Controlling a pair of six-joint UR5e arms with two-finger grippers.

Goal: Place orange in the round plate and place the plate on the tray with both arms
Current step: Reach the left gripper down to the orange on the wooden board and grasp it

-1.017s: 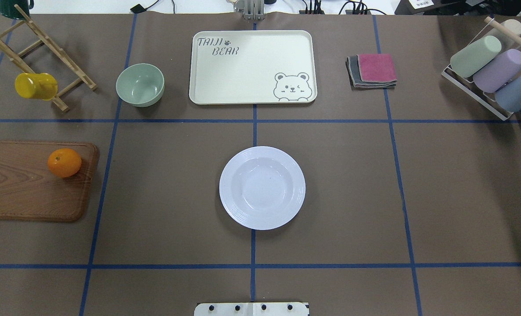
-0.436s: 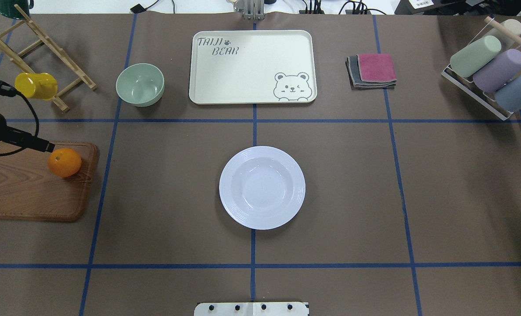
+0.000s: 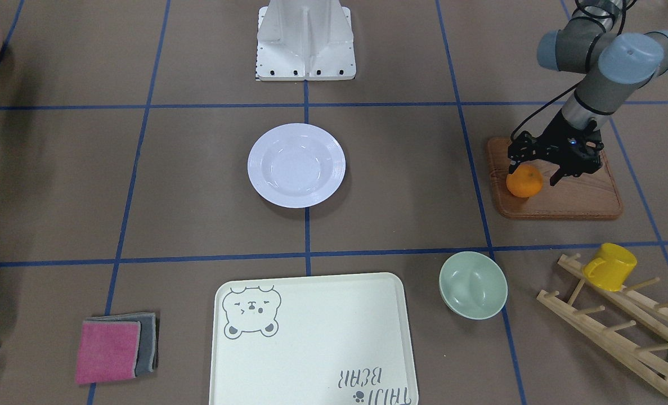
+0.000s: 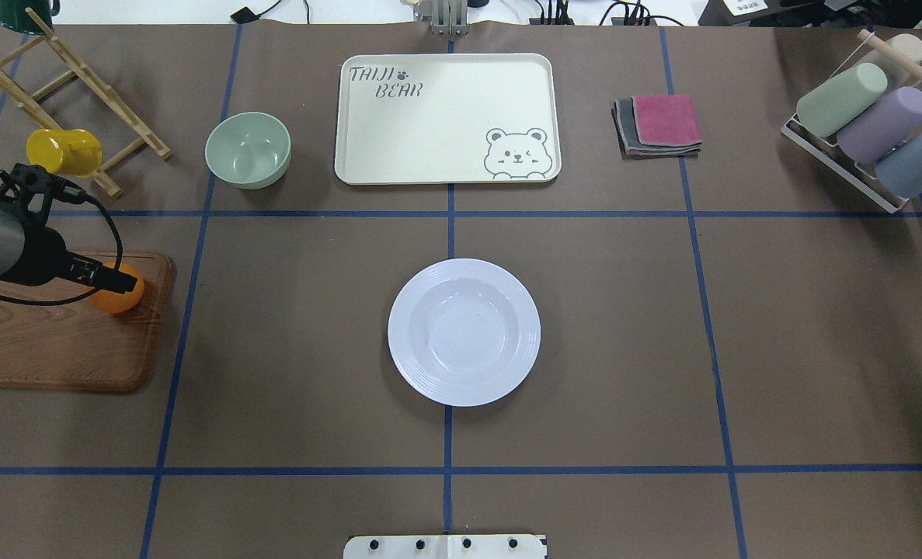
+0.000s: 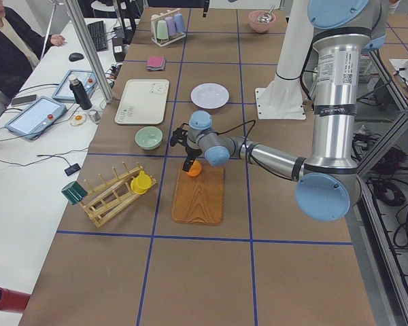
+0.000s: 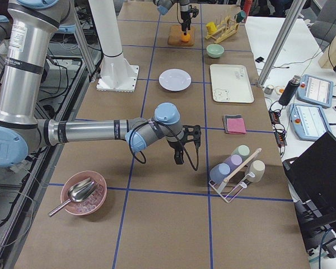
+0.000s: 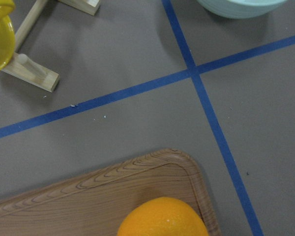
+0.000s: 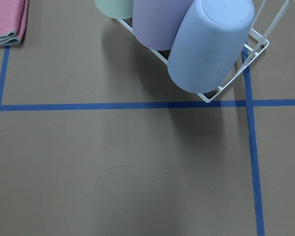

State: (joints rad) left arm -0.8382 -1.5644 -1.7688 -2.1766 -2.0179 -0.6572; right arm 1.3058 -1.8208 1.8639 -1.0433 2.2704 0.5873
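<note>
The orange (image 3: 525, 183) lies on a brown wooden board (image 3: 570, 203), near the corner that points toward the plate. My left gripper (image 3: 533, 173) is open just above it, one finger on each side; in the overhead view it covers much of the orange (image 4: 126, 300). The left wrist view shows only the fruit's top (image 7: 162, 219), with no fingers in sight. The white round plate (image 4: 464, 332) sits empty at the table's middle. The cream tray (image 4: 445, 116) with the bear drawing lies beyond it. My right gripper (image 6: 185, 148) hovers over bare table near the cup rack; it is open.
A pale green bowl (image 4: 248, 150) stands left of the tray. A wooden rack with a yellow mug (image 4: 63, 151) is at the far left, folded cloths (image 4: 659, 124) right of the tray, and a wire rack of cups (image 4: 864, 124) at the far right.
My left arm has come in from the left edge across the board, and its gripper now hangs over the orange. Nothing on the table has moved.
</note>
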